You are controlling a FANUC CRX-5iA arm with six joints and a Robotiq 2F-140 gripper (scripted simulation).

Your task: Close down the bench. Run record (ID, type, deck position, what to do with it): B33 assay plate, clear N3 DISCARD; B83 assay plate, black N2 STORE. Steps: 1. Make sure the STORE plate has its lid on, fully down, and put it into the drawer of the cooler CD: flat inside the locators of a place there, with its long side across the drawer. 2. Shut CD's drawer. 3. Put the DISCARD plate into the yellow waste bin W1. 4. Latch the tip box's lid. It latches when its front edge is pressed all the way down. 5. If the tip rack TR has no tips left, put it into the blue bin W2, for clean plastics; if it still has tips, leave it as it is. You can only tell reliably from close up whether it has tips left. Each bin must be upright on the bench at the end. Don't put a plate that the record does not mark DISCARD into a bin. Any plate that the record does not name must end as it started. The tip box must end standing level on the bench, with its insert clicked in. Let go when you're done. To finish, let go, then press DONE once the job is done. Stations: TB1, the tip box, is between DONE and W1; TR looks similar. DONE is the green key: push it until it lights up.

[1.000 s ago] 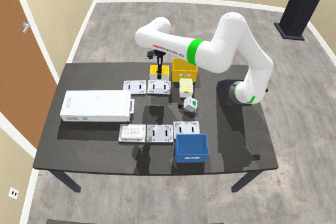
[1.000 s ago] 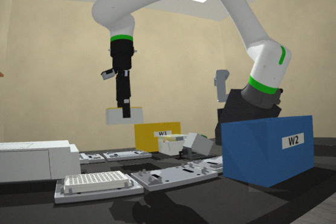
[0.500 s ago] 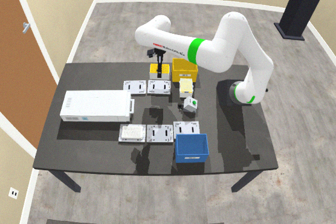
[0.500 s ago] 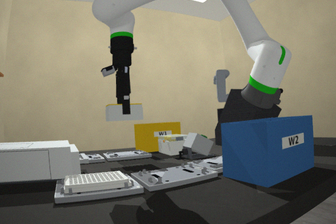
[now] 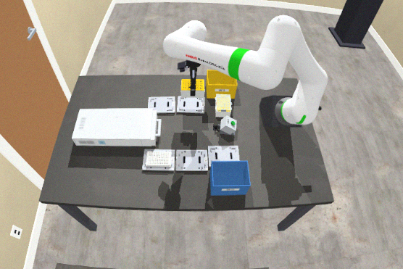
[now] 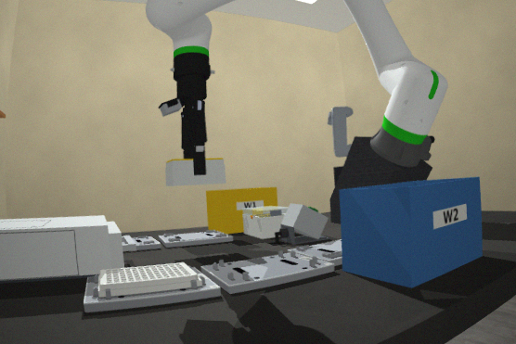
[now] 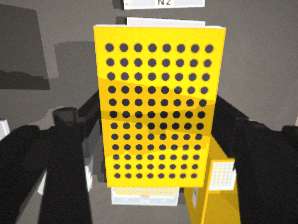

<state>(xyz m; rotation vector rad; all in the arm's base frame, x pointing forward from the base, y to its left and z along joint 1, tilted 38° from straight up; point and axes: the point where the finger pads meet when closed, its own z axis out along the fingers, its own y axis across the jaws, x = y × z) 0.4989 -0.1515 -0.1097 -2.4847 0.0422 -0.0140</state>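
My gripper (image 5: 192,90) is shut on the tip rack TR (image 5: 192,86), a white box with a yellow top. It holds the rack level, well above the bench, in the exterior view (image 6: 196,172). In the wrist view the rack's yellow top (image 7: 159,105) fills the middle between my fingers; all its holes look dark and empty. The blue bin W2 (image 5: 229,177) stands upright at the bench's front. The tip box TB1 (image 5: 222,104) stands between the yellow bin W1 (image 5: 221,82) and the DONE key (image 5: 229,124). The cooler CD (image 5: 114,126) has its drawer shut.
A white well plate (image 5: 158,159) sits on a nest at the front left. Several empty nests lie in two rows (image 5: 190,159). The nest labelled N2 (image 7: 164,4) is just left of the one below me. The robot base (image 5: 295,111) is at the right.
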